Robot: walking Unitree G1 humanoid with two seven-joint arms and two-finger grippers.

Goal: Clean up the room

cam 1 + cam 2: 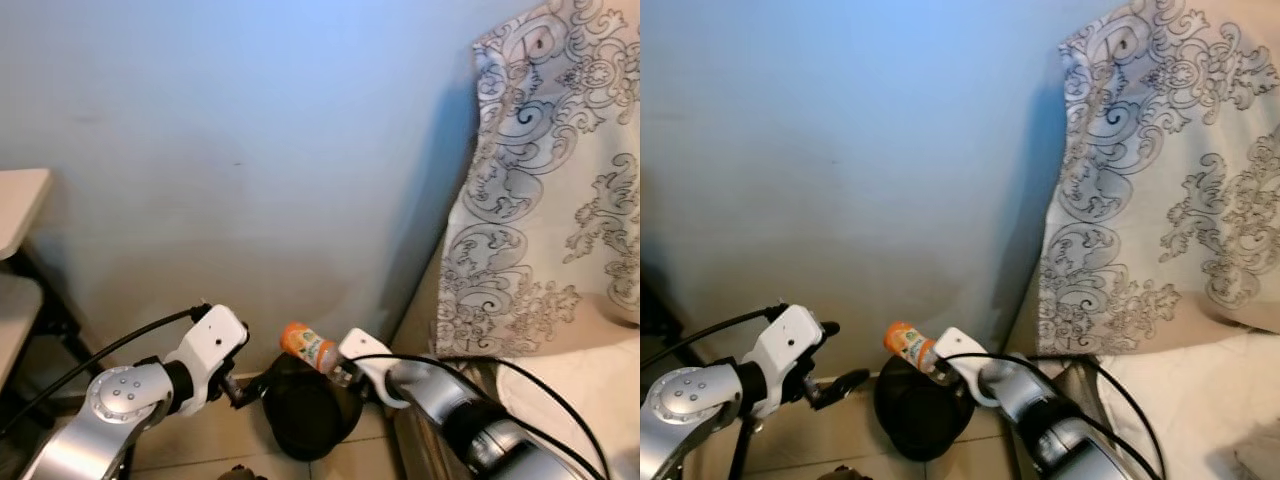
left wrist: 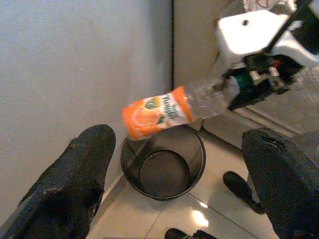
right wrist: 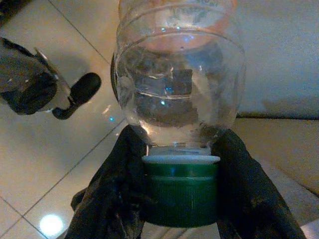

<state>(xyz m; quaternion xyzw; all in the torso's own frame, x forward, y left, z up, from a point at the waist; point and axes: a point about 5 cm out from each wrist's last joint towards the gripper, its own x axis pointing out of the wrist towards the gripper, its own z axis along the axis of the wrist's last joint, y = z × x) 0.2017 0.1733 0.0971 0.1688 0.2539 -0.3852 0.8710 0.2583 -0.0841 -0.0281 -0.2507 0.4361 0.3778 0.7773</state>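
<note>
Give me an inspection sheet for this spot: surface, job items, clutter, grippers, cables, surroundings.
Surface: tiled floor, glossy, with a light reflection.
Job's things: clear plastic bottle with orange label and green cap, held tilted above the open black mesh bin; the bin looks empty.
Clutter: what look like dark shoes on the floor near the bin.
Grippers: right gripper shut on the bottle, fingers either side of the cap; left gripper open, beside the bin, holding nothing.
Cables: black cable running along the left arm; another looping over the right arm.
Surroundings: pale blue wall, patterned cloth on the right, shelf edges on the left.
</note>
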